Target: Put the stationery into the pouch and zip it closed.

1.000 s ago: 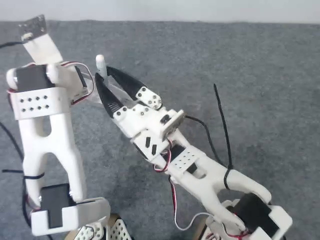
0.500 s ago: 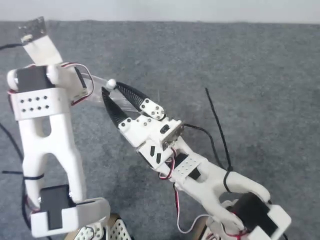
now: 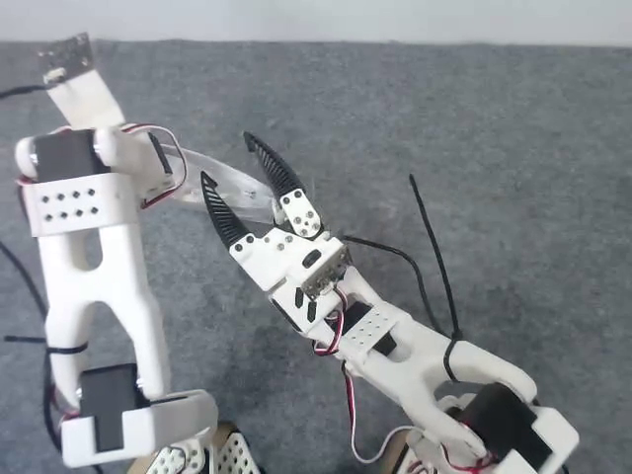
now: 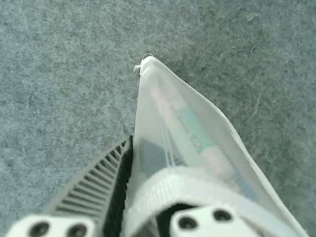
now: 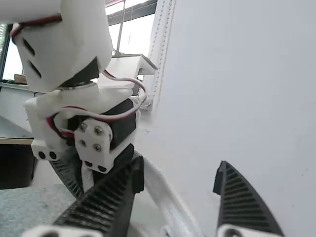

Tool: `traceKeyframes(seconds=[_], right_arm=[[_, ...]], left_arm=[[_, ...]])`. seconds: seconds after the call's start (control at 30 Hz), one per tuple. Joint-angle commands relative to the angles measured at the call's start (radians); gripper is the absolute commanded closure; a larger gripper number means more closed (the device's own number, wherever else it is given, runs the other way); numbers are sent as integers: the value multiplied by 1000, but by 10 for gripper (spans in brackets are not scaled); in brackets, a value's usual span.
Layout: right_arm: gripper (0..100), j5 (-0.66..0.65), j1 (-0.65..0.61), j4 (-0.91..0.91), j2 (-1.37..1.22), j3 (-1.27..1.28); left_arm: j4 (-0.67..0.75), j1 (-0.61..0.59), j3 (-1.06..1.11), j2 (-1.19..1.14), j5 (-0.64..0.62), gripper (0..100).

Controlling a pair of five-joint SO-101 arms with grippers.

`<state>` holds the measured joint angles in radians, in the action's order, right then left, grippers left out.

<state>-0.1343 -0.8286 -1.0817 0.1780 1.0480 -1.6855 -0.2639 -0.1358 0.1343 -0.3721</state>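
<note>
Plainly, the right gripper (image 3: 226, 160) has its two black fingers spread wide and nothing pinched. The pouch (image 3: 235, 183) passes through the gap between them, and I cannot tell whether either finger touches it. The left gripper (image 4: 143, 173) is clamped on one end of the pouch, with a ribbed finger (image 4: 101, 195) against its wall and the white rim bunched at the grip.

From that grip the pouch runs straight out as a long, narrow strip. In the high view its long axis lies from the left arm across toward the right arm. In the left wrist view it tapers to a far corner with a small tab (image 4: 143, 61), above the carpet (image 4: 59, 74). It looks held up off the carpet rather than resting on it. Pale green and pink shapes, the stationery (image 4: 195, 136), show through the translucent wall, lying lengthways inside.

So the filling looks done, and zipping is the step in hand. Next, the right gripper would need to close on the zip pull and draw it along the long axis while the left holds the end taut. The tab is too small to tell whether it is that pull.
</note>
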Motion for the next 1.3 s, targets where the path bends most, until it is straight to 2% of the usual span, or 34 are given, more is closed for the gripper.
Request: traceKeyframes(seconds=[0.0, 0.27, 0.43, 0.7, 0.9, 1.27], right_arm=[[809, -14, 4, 24, -24, 14], [818, -17, 2, 21, -10, 37], [818, -15, -1, 61, 165, 110], [818, 163, 5, 590, 456, 55], [819, 167, 1, 909, 618, -34], [819, 169, 2, 1328, 915, -100]], left_arm=[[15, 2, 2, 8, 12, 987], [15, 2, 2, 3, 12, 987], [15, 2, 2, 3, 12, 987], [18, 2, 2, 9, 12, 987], [18, 2, 2, 8, 11, 987], [18, 2, 4, 2, 11, 987]])
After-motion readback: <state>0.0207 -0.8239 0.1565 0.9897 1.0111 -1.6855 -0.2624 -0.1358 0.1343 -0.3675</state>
